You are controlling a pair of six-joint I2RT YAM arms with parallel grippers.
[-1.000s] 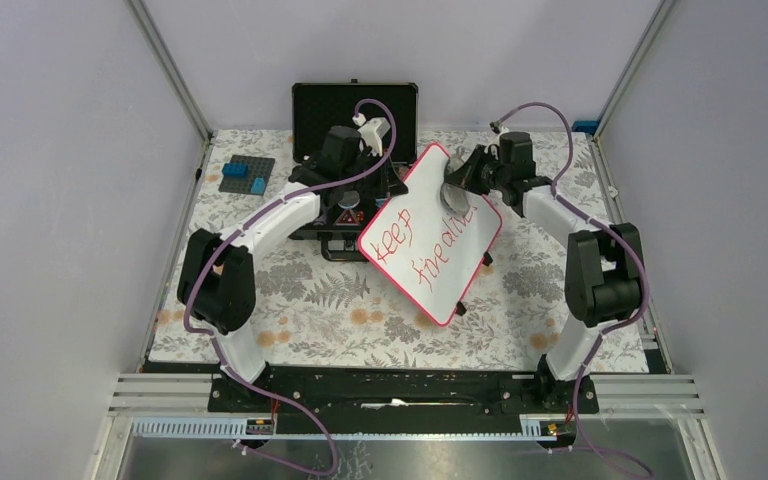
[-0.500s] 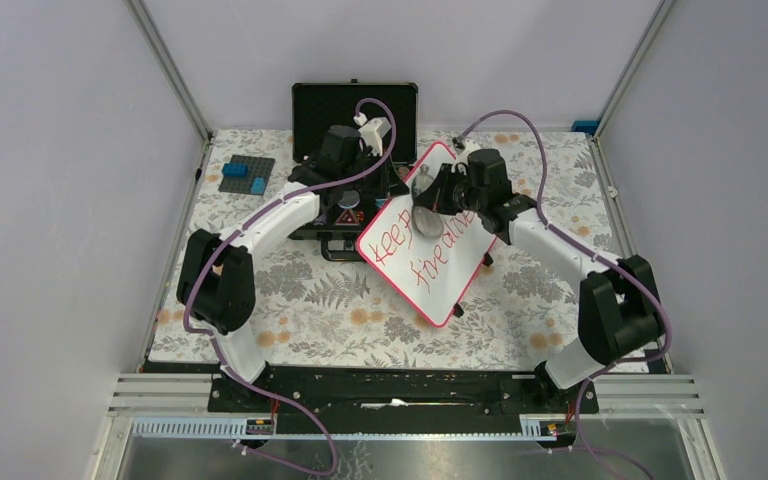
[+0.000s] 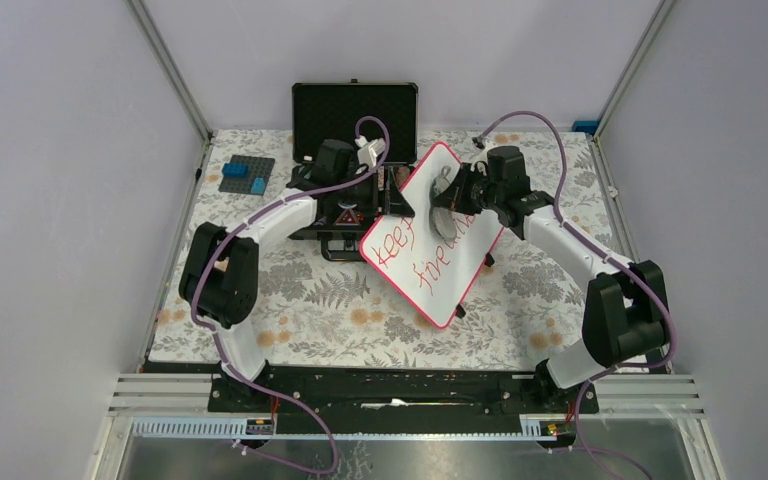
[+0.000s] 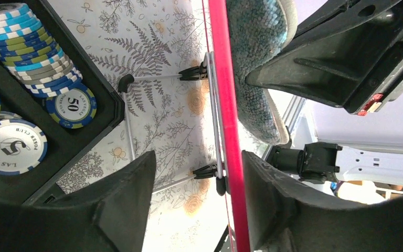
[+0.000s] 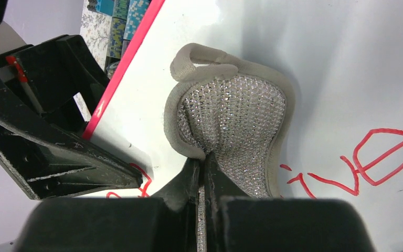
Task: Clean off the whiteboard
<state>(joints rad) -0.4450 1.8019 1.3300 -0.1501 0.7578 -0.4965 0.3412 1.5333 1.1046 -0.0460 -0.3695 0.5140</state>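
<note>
Though the whiteboard (image 3: 430,285) sits askew at mid-table much as it did a second ago, with one corner toward the arms and its far edge by the poker-chip case (image 3: 355,108), the wiping pad (image 5: 231,113) has swept left across its upper half and come partway back. Most of the red writing (image 3: 422,262) survives. The far end of the lower line may be fainter, but the pad hides it, so erasing looks barely begun. On the pad the right gripper (image 5: 203,164) is pinched tight. The left gripper (image 4: 197,176) straddles the board's red rim, jaws apart, one finger against it. Underneath lies a flowered tablecloth (image 3: 300,300) with a blue block plate (image 3: 247,175), and grey walls stand around.
</note>
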